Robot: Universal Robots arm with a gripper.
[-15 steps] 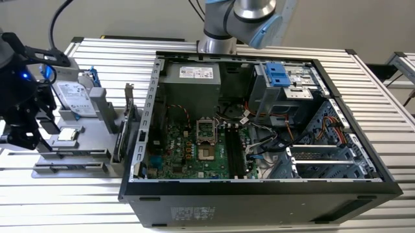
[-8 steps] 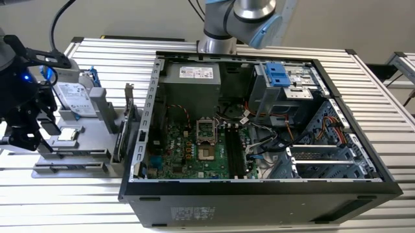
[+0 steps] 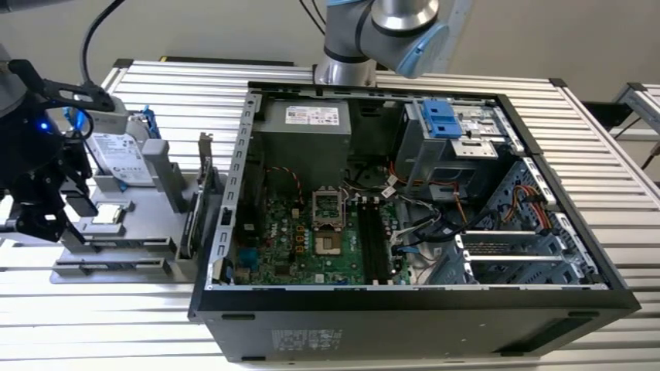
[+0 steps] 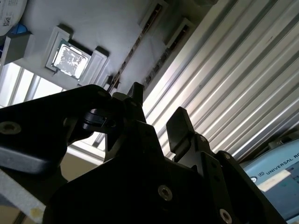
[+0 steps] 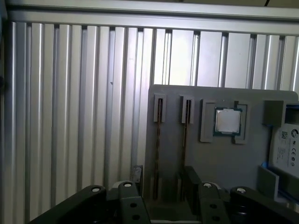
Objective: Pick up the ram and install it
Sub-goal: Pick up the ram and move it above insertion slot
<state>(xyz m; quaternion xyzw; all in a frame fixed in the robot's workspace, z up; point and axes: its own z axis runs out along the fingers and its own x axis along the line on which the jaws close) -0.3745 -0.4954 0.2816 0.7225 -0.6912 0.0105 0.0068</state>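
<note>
In the exterior view, the open computer case (image 3: 413, 193) fills the middle. To its left a grey holder (image 3: 154, 201) sits on the slatted table (image 3: 577, 116), carrying a hard drive (image 3: 116, 158) at the far end and a processor (image 3: 108, 214) nearer. Two long slot rails lie along the holder's near edge, running left to right. The ram is too thin to pick out there. The black gripper (image 3: 46, 224) hangs at the holder's left end, low over those rails.

In the second wrist view, the gripper (image 4: 156, 109) has its fingers spread apart with nothing between the pads. Beyond the tips, the ram (image 4: 161, 60) stands on edge in the slot farther from the processor (image 4: 70, 58). Its long axis runs straight away from the fingers. A second stick (image 4: 135, 51) lies parallel to it in the slot closer to the processor.

In the first wrist view, the ram (image 5: 157, 149) shows edge-on as a thin dark strip flecked with small brownish specks. Its chips and label face sideways and are hidden. The gripper (image 5: 162, 179) straddles its near end, one finger on each side, but whether the pads touch it cannot be told. The second stick (image 5: 185, 140) sits just beside it, between the ram and the processor (image 5: 227, 121).
</note>
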